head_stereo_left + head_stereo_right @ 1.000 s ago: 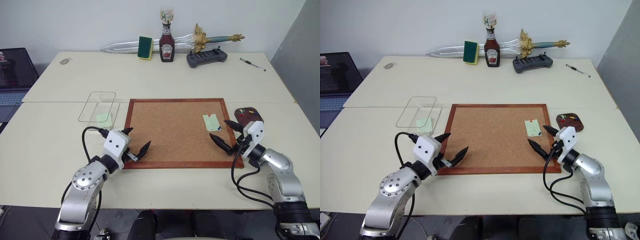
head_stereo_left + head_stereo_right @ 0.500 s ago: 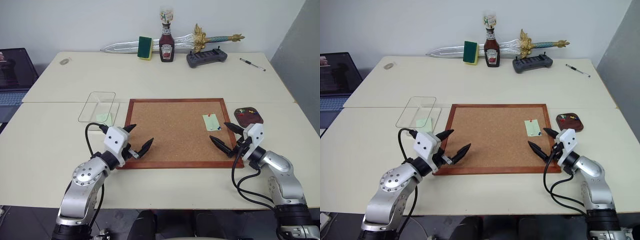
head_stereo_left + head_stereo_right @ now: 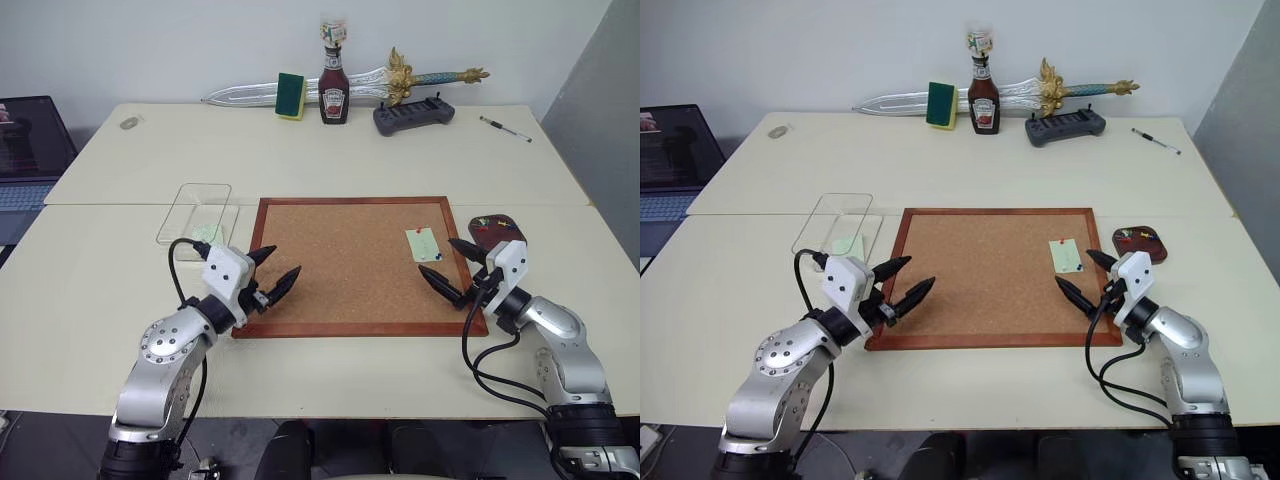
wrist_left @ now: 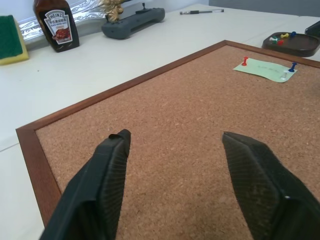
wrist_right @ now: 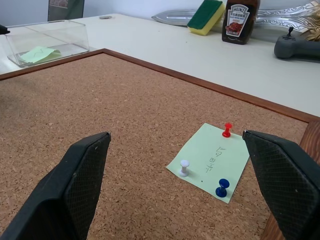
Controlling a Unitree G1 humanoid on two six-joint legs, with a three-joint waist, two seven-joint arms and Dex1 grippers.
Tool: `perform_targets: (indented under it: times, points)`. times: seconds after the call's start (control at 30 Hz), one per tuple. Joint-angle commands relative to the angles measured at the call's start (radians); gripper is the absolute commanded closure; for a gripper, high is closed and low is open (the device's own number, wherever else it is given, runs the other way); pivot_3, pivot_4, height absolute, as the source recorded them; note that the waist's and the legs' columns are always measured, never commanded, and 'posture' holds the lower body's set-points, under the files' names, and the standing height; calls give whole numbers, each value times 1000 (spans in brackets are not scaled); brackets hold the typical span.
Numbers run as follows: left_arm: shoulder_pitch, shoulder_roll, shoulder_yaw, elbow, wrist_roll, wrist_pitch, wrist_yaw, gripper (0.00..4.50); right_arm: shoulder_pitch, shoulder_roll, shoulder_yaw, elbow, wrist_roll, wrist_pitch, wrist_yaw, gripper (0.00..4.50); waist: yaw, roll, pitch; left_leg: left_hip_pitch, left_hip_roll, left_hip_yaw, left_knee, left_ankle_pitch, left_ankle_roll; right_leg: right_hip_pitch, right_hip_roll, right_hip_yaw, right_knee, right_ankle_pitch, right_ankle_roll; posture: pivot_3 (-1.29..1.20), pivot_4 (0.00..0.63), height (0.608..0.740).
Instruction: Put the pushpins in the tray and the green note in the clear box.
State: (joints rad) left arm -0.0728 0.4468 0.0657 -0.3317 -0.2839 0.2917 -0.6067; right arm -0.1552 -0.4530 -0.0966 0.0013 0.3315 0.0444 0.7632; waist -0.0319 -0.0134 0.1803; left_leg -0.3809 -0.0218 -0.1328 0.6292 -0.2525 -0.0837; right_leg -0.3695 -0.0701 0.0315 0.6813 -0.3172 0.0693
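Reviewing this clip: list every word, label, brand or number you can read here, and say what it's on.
"HEINZ": label of the ketchup bottle at the table's back edge.
Smaller print under the brand on that label: too small to read.
Handwritten marks on the pinned green note: a few characters, not legible.
Laptop screen: too small to read.

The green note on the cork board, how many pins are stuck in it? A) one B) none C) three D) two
C: the right wrist view shows a red, a white and a blue pushpin standing in the green note.
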Motion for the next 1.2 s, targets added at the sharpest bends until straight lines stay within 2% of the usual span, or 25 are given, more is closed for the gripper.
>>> perform_targets:
  times: [0.03,0.3,0.33,0.4,0.63,0.87,1.2]
  points:
    - [-61,12,-11,4,-43,32,-38,2362,2,-15,-3,-54,-6,-14,0,0,0,0,0,0,0,0,0,0,0,0,0,0,0,0,0,0,150,740]
    - [-201,25,-140,143,42,-6,-108,3897,-10,-16,8,-80,-15,6,-7,0,-1,0,0,0,0,0,0,0,0,0,0,0,0,0,0,0,150,740]
    - [-224,19,-152,168,50,-6,-110,4256,-10,-16,10,-85,-16,11,-8,0,-1,0,0,0,0,0,0,0,0,0,0,0,0,0,0,0,150,740]
    - [-268,3,-173,221,69,-16,-106,4495,-8,-15,13,-91,-18,18,-12,0,-1,0,0,0,0,0,0,0,0,0,0,0,0,0,0,0,150,740]
    - [-389,-68,-216,415,127,-74,-90,4495,-2,-8,22,-117,-33,58,-47,0,-1,0,0,0,-1,0,0,0,0,-1,0,0,0,0,0,0,150,740]
    - [-424,-112,-238,580,136,-143,-157,4495,7,-2,29,-127,-39,81,-70,0,-2,0,0,-1,-1,0,0,0,0,-1,0,0,0,0,0,0,150,740]
    - [-412,-120,-247,688,166,-208,-200,4495,-108,-10,24,-112,-7,329,-139,0,-2,0,0,0,-1,0,1,0,0,-1,0,1,0,1,1,0,150,740]
